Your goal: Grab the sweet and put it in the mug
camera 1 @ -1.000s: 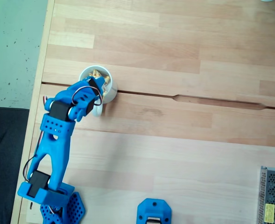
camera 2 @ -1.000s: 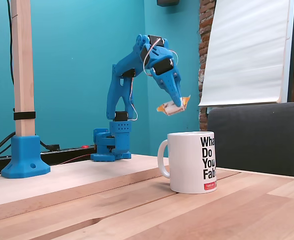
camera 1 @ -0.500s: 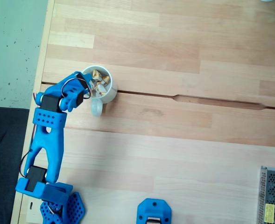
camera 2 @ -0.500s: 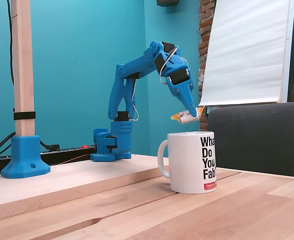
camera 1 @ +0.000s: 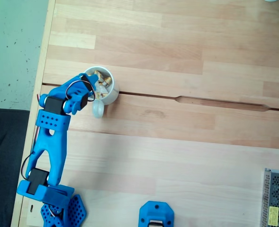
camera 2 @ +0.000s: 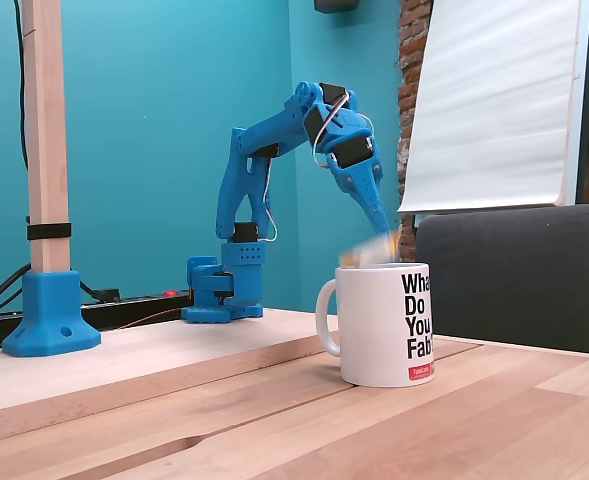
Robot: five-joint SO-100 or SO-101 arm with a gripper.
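Your tool hangs right over the mug mouth, tip pointing down, and a blurred sweet sits at the rim just under the tip; can't tell if the jaws are clamped on it or let go. From above, the tool overlaps the mug's left rim, with more sweets piled inside. Mug stands upright on the tabletop, handle toward the arm's base in the top-down view.
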